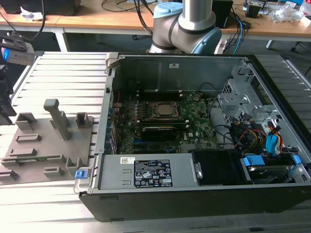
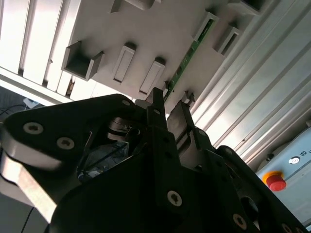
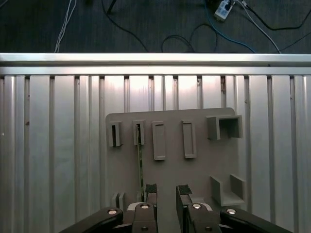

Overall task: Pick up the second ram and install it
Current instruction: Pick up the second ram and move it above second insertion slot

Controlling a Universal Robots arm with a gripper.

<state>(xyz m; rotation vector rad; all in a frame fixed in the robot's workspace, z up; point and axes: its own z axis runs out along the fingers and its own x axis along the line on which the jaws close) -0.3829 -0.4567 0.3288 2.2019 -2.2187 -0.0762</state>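
One ram [image 3: 140, 165] stands edgewise just beside your spread, empty pincer [image 3: 166, 190]; straddle it squarely before clenching.

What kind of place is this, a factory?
Probably a robotics lab or test workshop: a robot arm stands by an open computer case on a slotted metal table, a grey fixture plate holds a ram stick, and cable-strewn desks sit beyond.
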